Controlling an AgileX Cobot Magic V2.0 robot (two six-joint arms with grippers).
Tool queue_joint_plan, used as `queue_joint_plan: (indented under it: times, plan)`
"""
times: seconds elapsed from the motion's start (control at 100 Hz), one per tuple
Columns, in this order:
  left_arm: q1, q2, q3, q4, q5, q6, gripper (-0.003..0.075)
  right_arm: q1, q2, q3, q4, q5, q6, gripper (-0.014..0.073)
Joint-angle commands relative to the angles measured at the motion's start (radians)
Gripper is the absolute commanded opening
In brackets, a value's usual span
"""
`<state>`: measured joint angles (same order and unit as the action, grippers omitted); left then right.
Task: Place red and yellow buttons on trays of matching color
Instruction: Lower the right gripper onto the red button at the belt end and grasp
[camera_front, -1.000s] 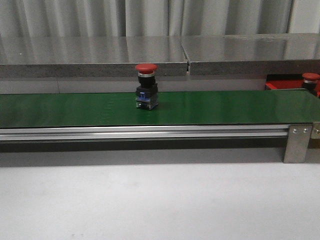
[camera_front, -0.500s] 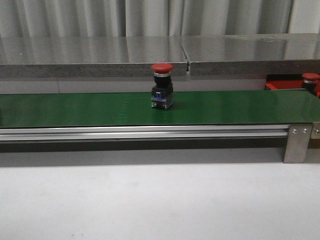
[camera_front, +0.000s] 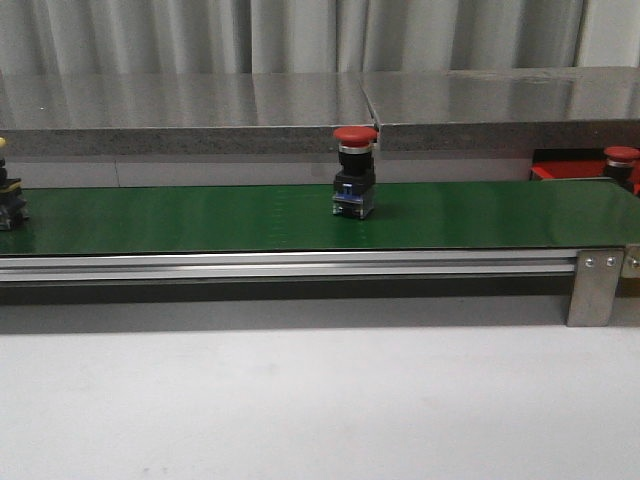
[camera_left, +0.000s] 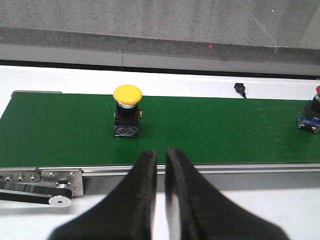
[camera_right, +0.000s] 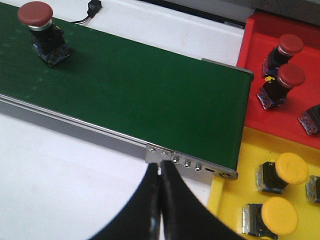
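Observation:
A red button (camera_front: 354, 175) stands upright on the green belt (camera_front: 200, 215) near its middle; the right wrist view has this red button (camera_right: 42, 30) too. A yellow button (camera_left: 127, 111) stands on the belt's left end, just inside the front view's left edge (camera_front: 8, 200). The red tray (camera_right: 255, 35) holds red buttons (camera_right: 282, 82), and the yellow tray (camera_right: 227, 197) beside it holds yellow buttons (camera_right: 285, 172). My left gripper (camera_left: 161, 156) hovers in front of the belt, fingers almost together and empty. My right gripper (camera_right: 160, 169) is shut and empty near the belt's right end.
The belt's aluminium rail (camera_front: 300, 263) and end bracket (camera_front: 597, 285) run along its front. A grey ledge (camera_front: 200, 110) stands behind the belt. White tabletop (camera_front: 320, 400) lies in front. A small black connector (camera_left: 241, 90) sits behind the belt.
The red button has travelled to the right along the belt. A yellow button has come into the front view at the left edge.

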<state>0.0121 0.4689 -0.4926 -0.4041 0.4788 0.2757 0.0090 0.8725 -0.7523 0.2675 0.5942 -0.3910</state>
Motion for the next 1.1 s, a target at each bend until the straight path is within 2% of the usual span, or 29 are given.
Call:
queue_joint_plan:
  times: [0.0, 0.22, 0.31, 0.4, 0.53, 0.62, 0.79, 1.09]
  plan:
    - [-0.005, -0.022, -0.001, -0.039, -0.062, 0.001, -0.0019, 0.001, -0.015, -0.024, 0.005, -0.061, -0.01, -0.0068]
    - [-0.005, -0.03, 0.034, -0.039, -0.068, 0.001, -0.0019, 0.001, -0.015, -0.024, 0.005, -0.058, -0.01, -0.0062]
    - [-0.005, -0.03, 0.036, -0.039, -0.068, 0.001, -0.0019, 0.001, -0.015, -0.024, 0.005, -0.052, -0.01, 0.0002]
    - [-0.005, -0.03, 0.036, -0.039, -0.068, 0.001, -0.0019, 0.001, -0.015, -0.024, 0.005, -0.049, -0.01, 0.015]
    - [-0.005, -0.03, 0.036, -0.039, -0.068, 0.001, -0.0019, 0.001, -0.015, -0.024, 0.007, -0.052, -0.01, 0.0514]
    - [-0.005, -0.03, 0.036, -0.039, -0.068, 0.001, -0.0019, 0.001, -0.015, -0.024, 0.017, -0.052, -0.01, 0.0671]
    - [-0.005, -0.03, 0.036, -0.039, -0.068, 0.001, -0.0019, 0.001, -0.004, -0.028, 0.02, -0.07, -0.01, 0.0602]
    - [-0.005, -0.03, 0.036, -0.039, -0.068, 0.001, -0.0019, 0.001, 0.191, -0.151, 0.025, -0.02, -0.01, 0.0596]
